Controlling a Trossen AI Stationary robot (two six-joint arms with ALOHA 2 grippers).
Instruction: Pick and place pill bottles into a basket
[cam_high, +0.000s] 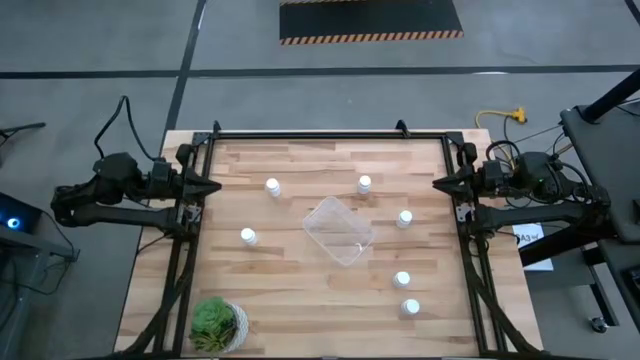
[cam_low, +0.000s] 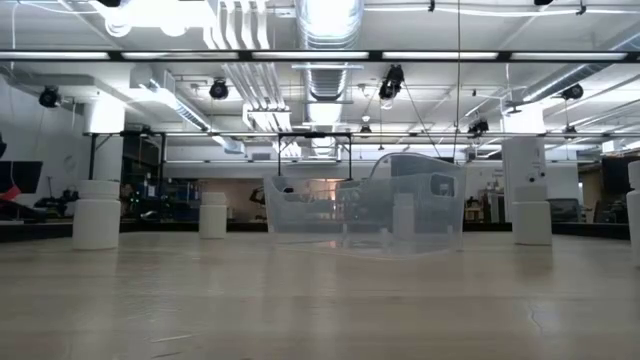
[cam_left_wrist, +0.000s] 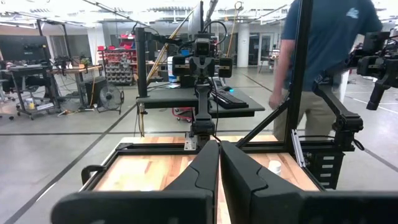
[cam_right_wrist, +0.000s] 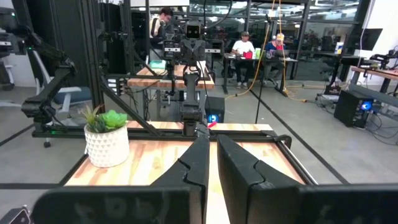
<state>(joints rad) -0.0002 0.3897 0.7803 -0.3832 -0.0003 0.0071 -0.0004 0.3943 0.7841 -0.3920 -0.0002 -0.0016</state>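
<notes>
Six small white pill bottles stand upright on the wooden table: two at the far side, one left of the basket, one right of it, and two at the near right. The clear basket sits on its base at mid-table, turned askew; it also shows in the low view. My left gripper is shut and empty at the table's left edge. My right gripper is shut and empty at the right edge.
A green potted plant stands at the near left corner. Black frame rails run along the far, left and right edges. A person stands beyond the table's right side, and other people sit farther off in the room.
</notes>
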